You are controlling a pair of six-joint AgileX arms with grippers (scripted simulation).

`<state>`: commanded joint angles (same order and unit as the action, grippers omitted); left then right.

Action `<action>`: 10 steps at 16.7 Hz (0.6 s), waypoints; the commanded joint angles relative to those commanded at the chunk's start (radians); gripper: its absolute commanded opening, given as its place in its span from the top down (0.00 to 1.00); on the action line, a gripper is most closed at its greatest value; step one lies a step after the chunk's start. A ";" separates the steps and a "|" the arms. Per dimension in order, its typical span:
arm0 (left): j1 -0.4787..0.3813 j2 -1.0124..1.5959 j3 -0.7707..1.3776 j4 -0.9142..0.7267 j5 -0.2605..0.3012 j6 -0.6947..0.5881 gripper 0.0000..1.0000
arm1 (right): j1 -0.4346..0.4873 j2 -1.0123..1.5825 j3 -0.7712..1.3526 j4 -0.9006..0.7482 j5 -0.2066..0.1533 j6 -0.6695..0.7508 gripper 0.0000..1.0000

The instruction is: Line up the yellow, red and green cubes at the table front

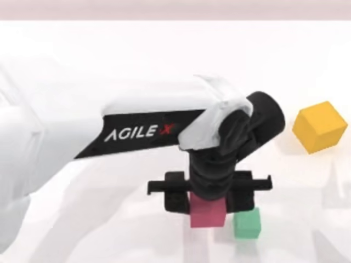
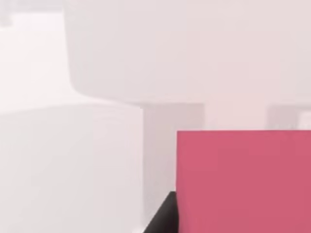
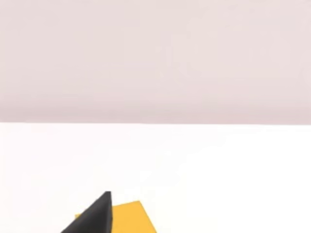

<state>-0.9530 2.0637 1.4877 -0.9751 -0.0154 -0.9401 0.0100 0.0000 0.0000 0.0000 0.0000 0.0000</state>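
The red cube (image 1: 208,212) (image 2: 243,182) is near the table's front edge, between the fingers of my left gripper (image 1: 208,201), which reaches down from above and is shut on it. In the left wrist view one dark finger (image 2: 165,216) lies flush against the cube's side. Just to the right of the red cube, a small gap away, the green cube (image 1: 247,223) rests on the table. Farther back at the right the yellow cube (image 1: 320,126) (image 3: 129,218) stands turned at an angle. One dark finger (image 3: 97,216) of my right gripper shows in front of it in the right wrist view.
The white table (image 1: 307,192) stretches all round the cubes. My left arm's white forearm (image 1: 148,129) spans from the left edge to the middle above it.
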 joint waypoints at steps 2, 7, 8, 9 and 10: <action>-0.001 0.016 -0.036 0.045 0.000 0.001 1.00 | 0.000 0.000 0.000 0.000 0.000 0.000 0.00; -0.002 0.019 -0.041 0.052 -0.001 0.000 0.92 | 0.000 0.000 0.000 0.000 0.000 0.000 0.00; -0.002 0.019 -0.041 0.052 -0.001 0.000 0.85 | 0.000 0.000 0.000 0.000 0.000 0.000 0.00; -0.002 0.019 -0.041 0.052 -0.001 0.000 0.77 | 0.000 0.000 0.000 0.000 0.000 0.000 0.00; -0.002 0.019 -0.041 0.052 -0.001 0.000 0.70 | 0.000 0.000 0.000 0.000 0.000 0.000 0.00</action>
<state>-0.9550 2.0828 1.4469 -0.9233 -0.0159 -0.9397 0.0100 0.0000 0.0000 0.0000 0.0000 0.0000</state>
